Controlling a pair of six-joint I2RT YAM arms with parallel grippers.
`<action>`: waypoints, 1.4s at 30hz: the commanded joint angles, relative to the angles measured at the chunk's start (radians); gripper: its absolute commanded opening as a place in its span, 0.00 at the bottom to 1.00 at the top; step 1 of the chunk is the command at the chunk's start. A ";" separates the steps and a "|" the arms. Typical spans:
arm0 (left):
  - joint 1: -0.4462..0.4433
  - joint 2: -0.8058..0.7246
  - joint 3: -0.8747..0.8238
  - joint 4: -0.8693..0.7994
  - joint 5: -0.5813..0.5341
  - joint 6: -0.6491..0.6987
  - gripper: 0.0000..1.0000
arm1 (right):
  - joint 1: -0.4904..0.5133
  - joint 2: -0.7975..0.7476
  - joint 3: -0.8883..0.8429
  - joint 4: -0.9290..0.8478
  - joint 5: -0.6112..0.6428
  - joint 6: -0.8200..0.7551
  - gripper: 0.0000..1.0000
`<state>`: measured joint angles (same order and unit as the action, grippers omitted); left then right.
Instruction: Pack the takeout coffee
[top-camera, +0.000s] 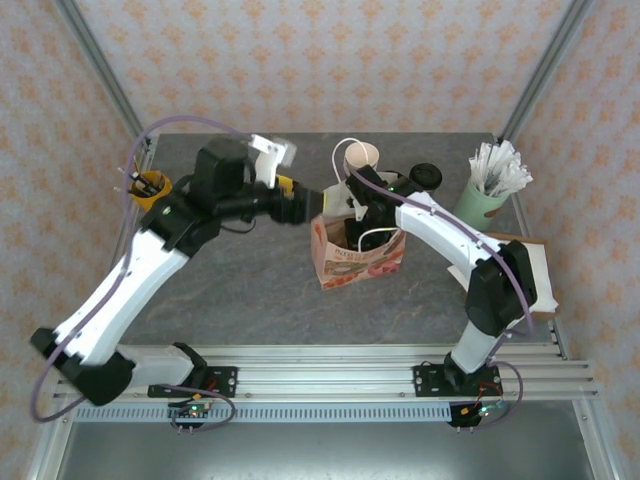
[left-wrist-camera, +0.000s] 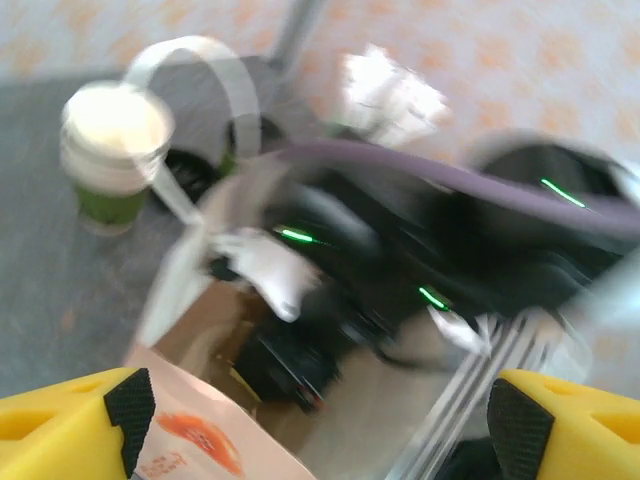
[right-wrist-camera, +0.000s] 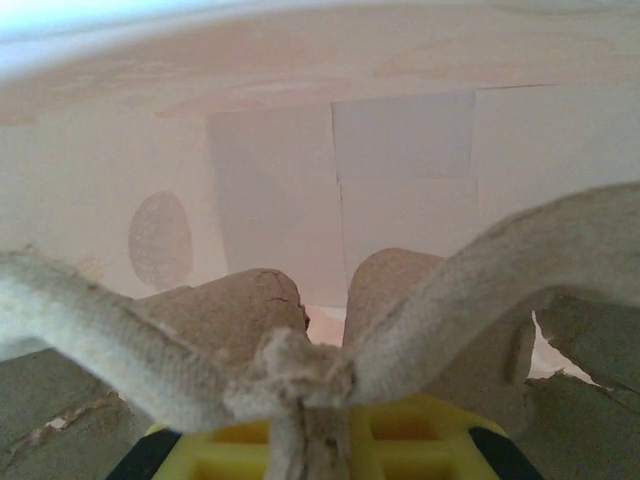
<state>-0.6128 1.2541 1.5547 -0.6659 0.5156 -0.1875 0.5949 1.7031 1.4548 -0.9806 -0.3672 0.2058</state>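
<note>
The takeout coffee shows as a round black lid (top-camera: 428, 175) at the back of the table, behind my right arm. A printed paper bag (top-camera: 355, 255) stands open at the table's middle. My right gripper (top-camera: 354, 222) reaches down into the bag. In the right wrist view it (right-wrist-camera: 320, 445) is shut on a ridge of a grey pulp cup carrier (right-wrist-camera: 250, 320), with the bag's pale wall behind. My left gripper (top-camera: 312, 203) hovers at the bag's left rim. In the blurred left wrist view its (left-wrist-camera: 325, 425) yellow fingers (left-wrist-camera: 100, 415) are wide open, nothing between them.
A lidless green cup (top-camera: 360, 157) with a cream inside stands behind the bag. A pale mint cup of white wrapped sticks (top-camera: 492, 185) is at the back right, and a yellow cup (top-camera: 150, 185) at the back left. A flat board (top-camera: 535, 262) lies at the right edge.
</note>
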 joint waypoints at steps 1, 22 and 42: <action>-0.089 0.111 0.129 -0.264 -0.029 0.448 0.86 | 0.004 0.030 0.047 -0.049 -0.012 0.016 0.00; -0.246 0.345 0.173 -0.322 -0.075 0.819 0.20 | 0.004 0.048 0.081 -0.053 -0.023 0.055 0.00; -0.244 0.287 0.086 -0.141 -0.132 0.730 0.00 | 0.006 0.059 0.082 -0.047 0.021 0.114 0.00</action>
<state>-0.8558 1.5906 1.6592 -0.9012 0.4076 0.5762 0.5953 1.7500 1.5173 -1.0069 -0.3828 0.2905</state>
